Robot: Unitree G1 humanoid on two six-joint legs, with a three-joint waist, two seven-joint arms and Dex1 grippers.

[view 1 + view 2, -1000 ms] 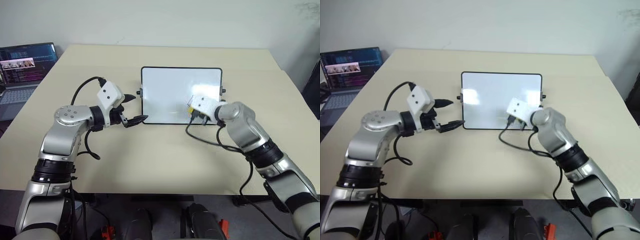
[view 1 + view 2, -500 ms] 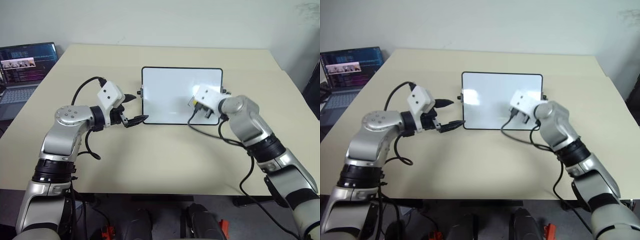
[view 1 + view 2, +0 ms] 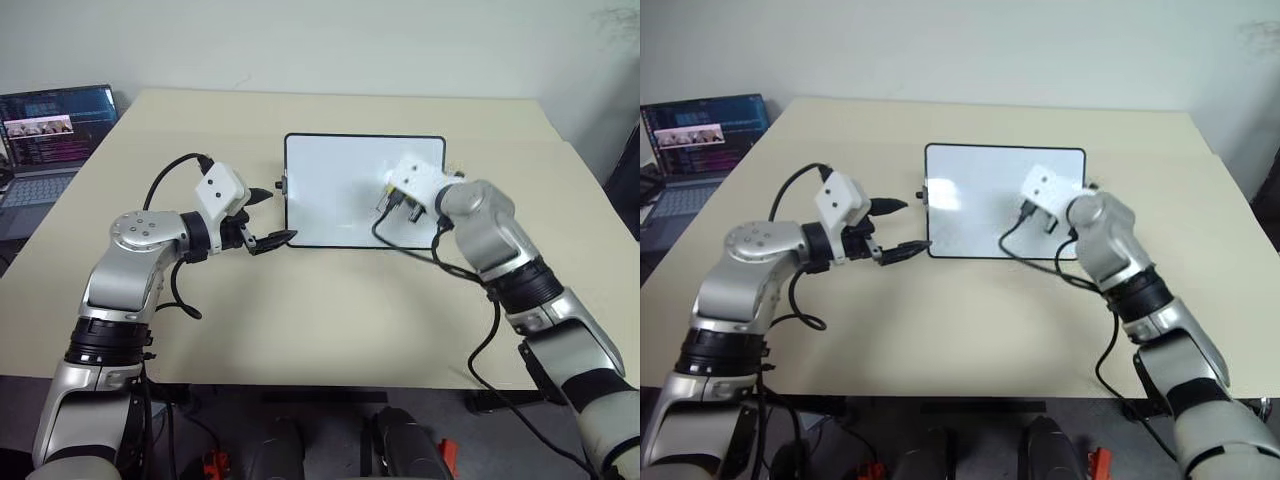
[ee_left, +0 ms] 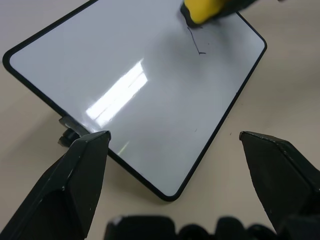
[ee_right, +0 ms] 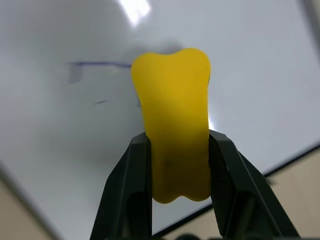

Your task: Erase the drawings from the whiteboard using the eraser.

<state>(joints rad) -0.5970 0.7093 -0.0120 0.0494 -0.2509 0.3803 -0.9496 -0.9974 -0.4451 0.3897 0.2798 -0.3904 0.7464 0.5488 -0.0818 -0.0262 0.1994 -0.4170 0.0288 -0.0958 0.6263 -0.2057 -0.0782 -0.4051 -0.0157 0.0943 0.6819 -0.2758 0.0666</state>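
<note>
Beige table point(image 3: 330, 320), whiteboard point(image 3: 340, 185), laptop point(image 3: 45, 135), right pincer point(image 5: 176, 150) grasping eraser point(image 5: 175, 135), left pincer point(image 4: 170, 145) released

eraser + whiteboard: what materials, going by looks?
Eraser: looks like soft yellow foam or rubber with a matte finish; its sides look straight where the right gripper squeezes it. Whiteboard: glossy white writing face, likely coated or laminated, since it mirrors the lights; the thin black frame looks like plastic.
</note>
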